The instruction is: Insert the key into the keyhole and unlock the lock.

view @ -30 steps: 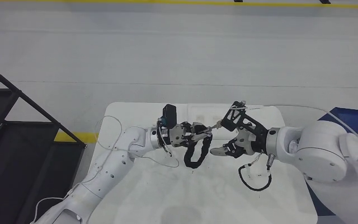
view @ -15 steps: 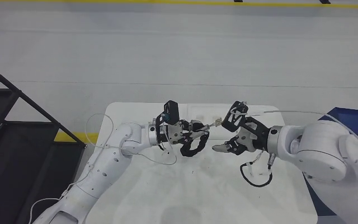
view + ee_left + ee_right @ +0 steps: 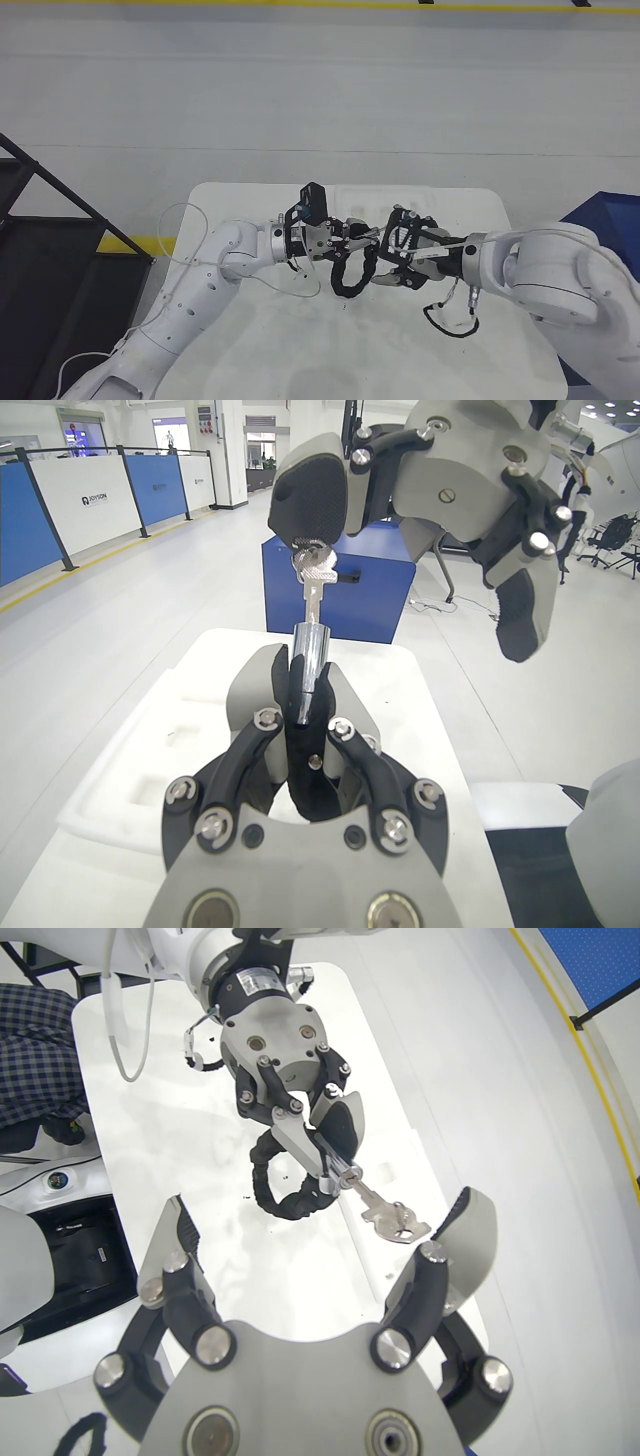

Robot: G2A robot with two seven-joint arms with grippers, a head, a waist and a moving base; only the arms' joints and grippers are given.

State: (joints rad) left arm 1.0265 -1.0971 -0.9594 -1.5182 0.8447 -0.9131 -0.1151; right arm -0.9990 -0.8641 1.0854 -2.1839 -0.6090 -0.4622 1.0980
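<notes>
Top view: over the middle of a white tabletop [image 3: 300,340], the left hand [image 3: 347,243] and right hand [image 3: 392,262] met, nearer together than half a second before. A black ribbed cable loop [image 3: 349,282] hung below them, well in from the rounded edges.

Left wrist view: the left hand was clamped on the lock [image 3: 310,652], a smooth chrome cylinder, with the flat silver key [image 3: 316,575] seated in its end.

Right wrist view: the right hand gaped wide, gripping nothing, one textured pad [image 3: 457,1213] just beside the key's head.
</notes>
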